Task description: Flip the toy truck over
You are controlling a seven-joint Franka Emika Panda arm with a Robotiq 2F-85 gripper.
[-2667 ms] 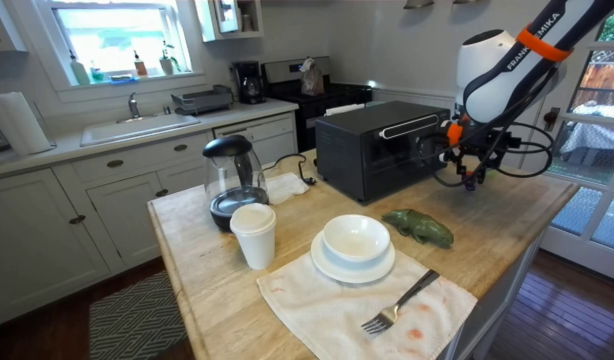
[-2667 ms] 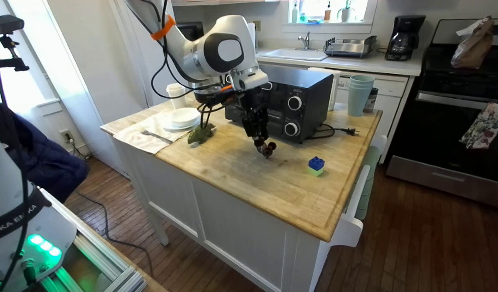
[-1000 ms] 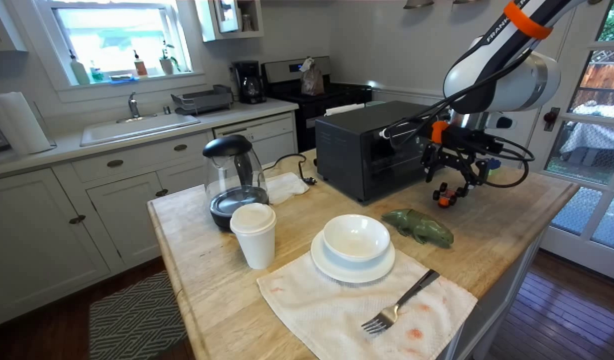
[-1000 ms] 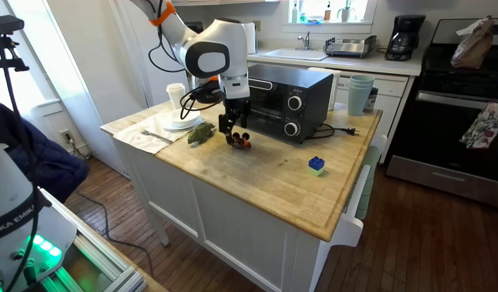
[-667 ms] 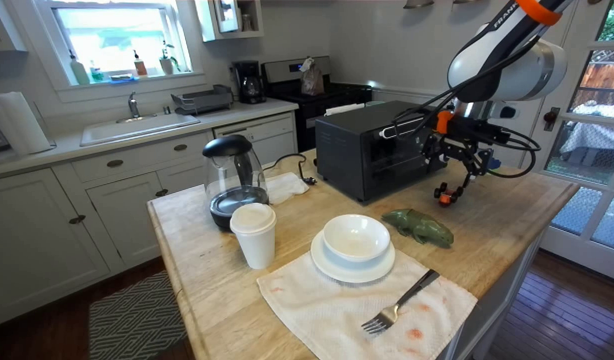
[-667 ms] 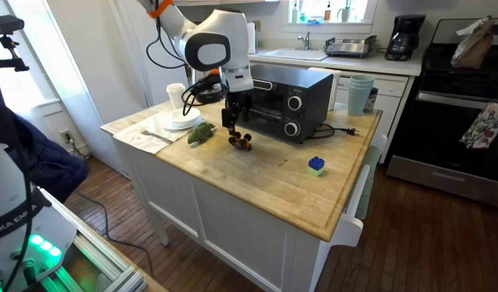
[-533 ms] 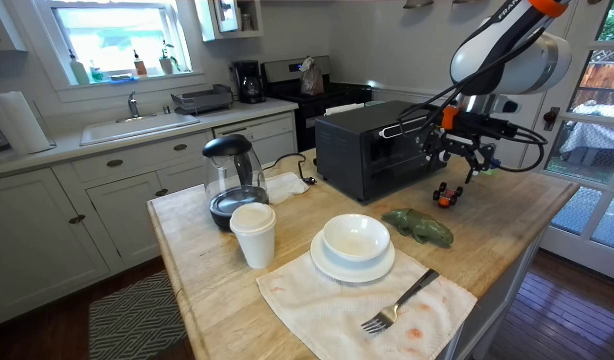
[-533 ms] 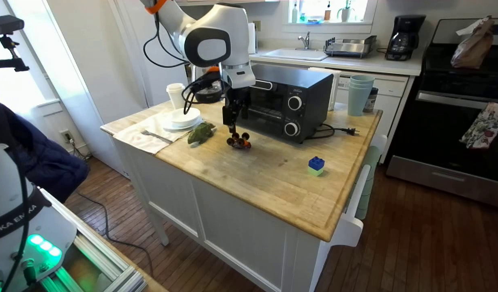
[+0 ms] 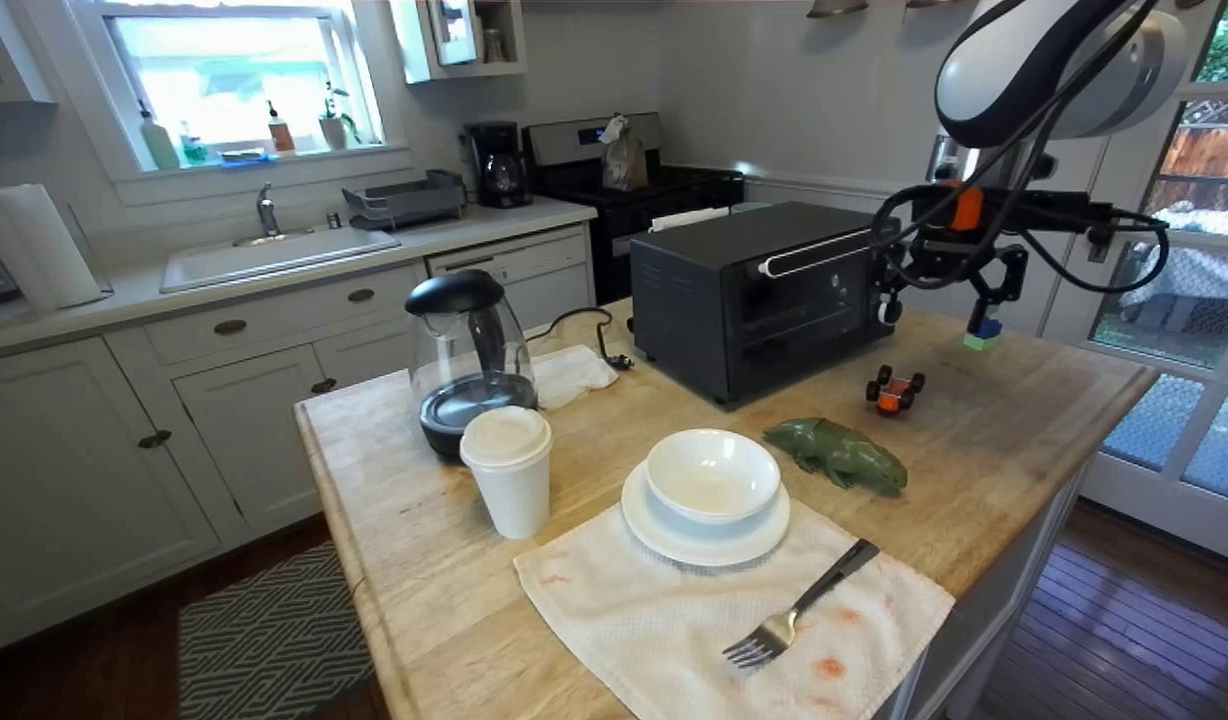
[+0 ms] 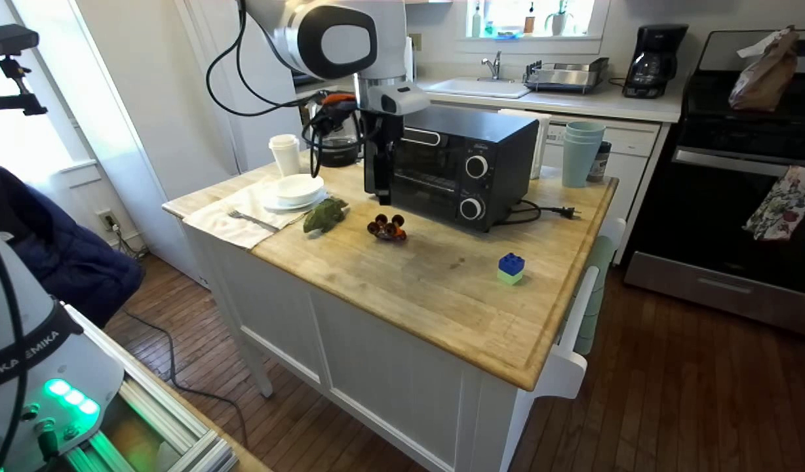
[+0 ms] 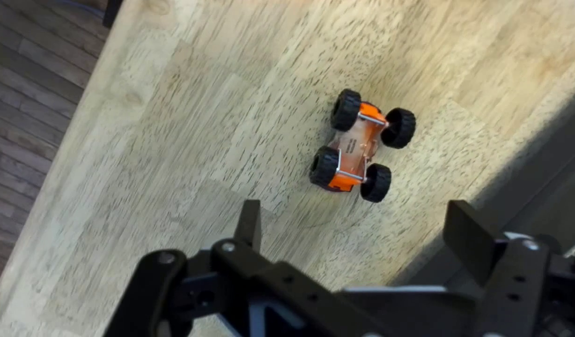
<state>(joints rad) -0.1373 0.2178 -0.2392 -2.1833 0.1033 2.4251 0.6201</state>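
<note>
While finding toy truck (image 11: 355, 145) wheels-up on wooden surface (image 11: 175, 164), near black toaster oven (image 9: 759, 300) and green animal figurine (image 9: 836, 455), note fingers (image 11: 250, 224) hanging above the surface, spread wide, unclenched, clear of truck.

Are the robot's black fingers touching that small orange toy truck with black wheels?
Apart. The wrist view shows a strip of pale wooden tabletop between the spread black fingers and the small orange toy truck.

The small orange toy truck (image 11: 354, 149) had 4 black wheels (image 11: 398, 128); the flat grey rug (image 9: 274, 645), pale geometric lines; the white cloth napkin (image 9: 619, 595), reddish blotches.
</note>
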